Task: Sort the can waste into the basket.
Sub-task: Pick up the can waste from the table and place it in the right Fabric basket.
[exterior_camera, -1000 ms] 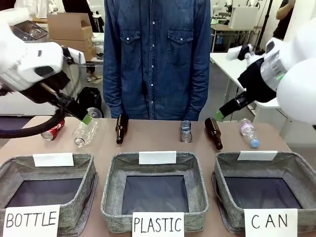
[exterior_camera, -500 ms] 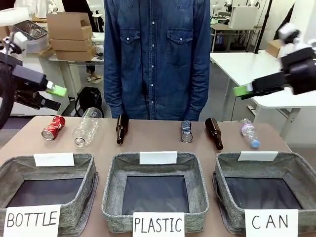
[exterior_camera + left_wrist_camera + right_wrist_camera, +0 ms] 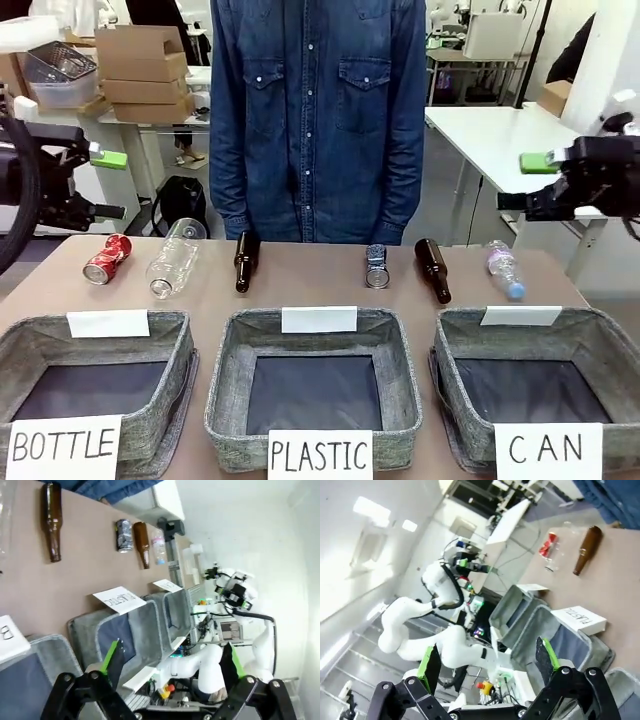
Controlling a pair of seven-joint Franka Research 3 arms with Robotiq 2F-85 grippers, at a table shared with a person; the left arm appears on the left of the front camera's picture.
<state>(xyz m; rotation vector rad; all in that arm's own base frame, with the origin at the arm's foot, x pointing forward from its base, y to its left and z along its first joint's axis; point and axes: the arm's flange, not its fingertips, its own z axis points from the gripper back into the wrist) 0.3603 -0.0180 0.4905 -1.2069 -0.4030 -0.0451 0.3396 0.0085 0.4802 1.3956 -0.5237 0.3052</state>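
The red crushed can [image 3: 107, 258] lies at the table's far left, and the right wrist view shows this red can [image 3: 549, 544] too. The silver can [image 3: 377, 265] lies right of centre; the left wrist view has it [image 3: 123, 535] between two brown bottles. The basket [image 3: 455, 395] signed "CAN" stands at the front right, its dark floor bare. My left gripper [image 3: 108, 185] hangs open above the left edge, over the red can and slightly left of it. My right gripper [image 3: 522, 182] hangs open high at the right. Nothing is between either pair of fingers [image 3: 111, 657] [image 3: 544, 655].
Baskets signed "BOTTLE" [image 3: 170, 400] and "PLASTIC" [image 3: 225, 405] stand at front left and centre. Two brown bottles [image 3: 244, 261] [image 3: 433, 269], a clear bottle [image 3: 173, 268] and a small plastic bottle [image 3: 504, 268] lie along the far row. A person in a denim shirt [image 3: 318, 120] stands behind the table.
Both arms have drawn back and up from the far row towards their own sides. The grippers now point level towards the middle. Nothing on the table has moved.
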